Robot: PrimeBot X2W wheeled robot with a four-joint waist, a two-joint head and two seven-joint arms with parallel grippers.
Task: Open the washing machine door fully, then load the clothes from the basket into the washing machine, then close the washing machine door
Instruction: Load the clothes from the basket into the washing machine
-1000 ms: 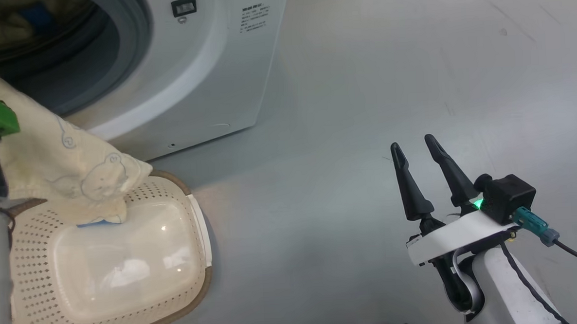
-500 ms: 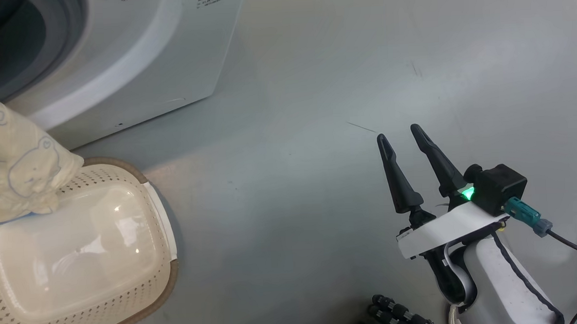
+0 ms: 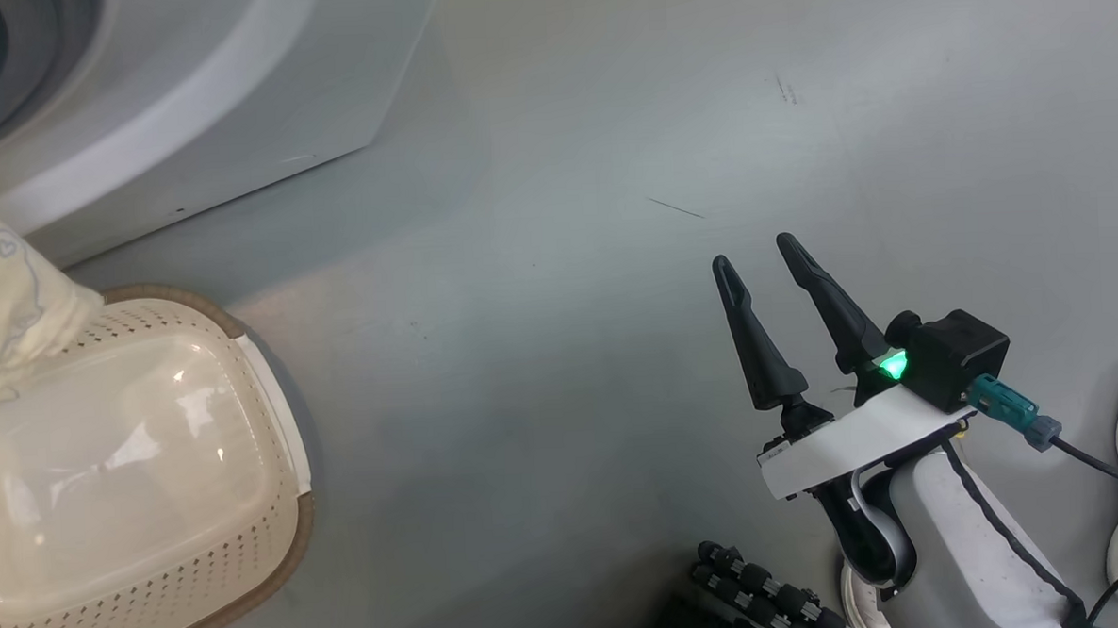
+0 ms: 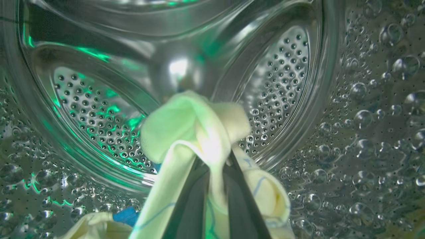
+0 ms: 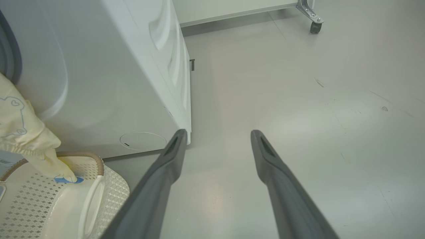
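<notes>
No legible text, brand or number on the washing machine [image 5: 99, 66] or clothes [image 5: 20, 132].

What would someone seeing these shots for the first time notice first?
The shiny perforated drum in the left wrist view, with the clothes pinched in the shut left gripper in front of it. Then the right gripper, open above the grey floor at the head view's lower right, and the cream basket at lower left.

Basket [image 3: 194, 599] on floor [image 3: 561, 352] before washing machine [image 3: 257, 91], clothes [image 3: 2, 310] over its rim.
</notes>
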